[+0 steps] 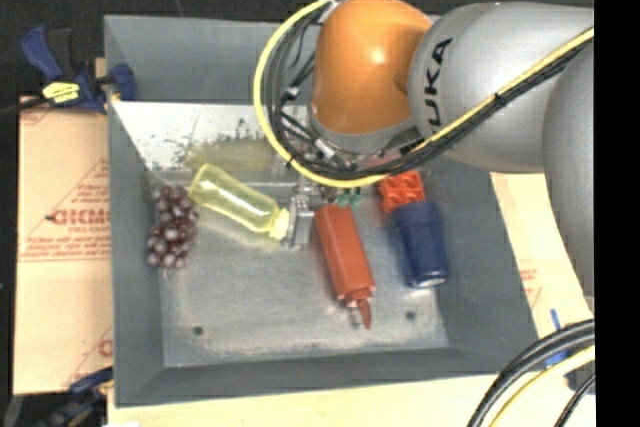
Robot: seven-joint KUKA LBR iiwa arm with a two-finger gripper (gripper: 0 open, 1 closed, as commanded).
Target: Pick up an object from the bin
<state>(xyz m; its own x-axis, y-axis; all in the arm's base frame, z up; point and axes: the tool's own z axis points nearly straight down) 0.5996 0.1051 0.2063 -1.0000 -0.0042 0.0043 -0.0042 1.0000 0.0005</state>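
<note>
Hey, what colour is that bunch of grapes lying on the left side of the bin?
The grape bunch is dark purple, seen best in the camera view.

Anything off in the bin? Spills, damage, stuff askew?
Nothing spilled or broken. The yellow bottle, red bottle and blue can all lie on their sides; the grape bunch sits at the left. The orange block is partly hidden under the arm. The gripper sits at the yellow bottle's end nearest the red bottle.
</note>
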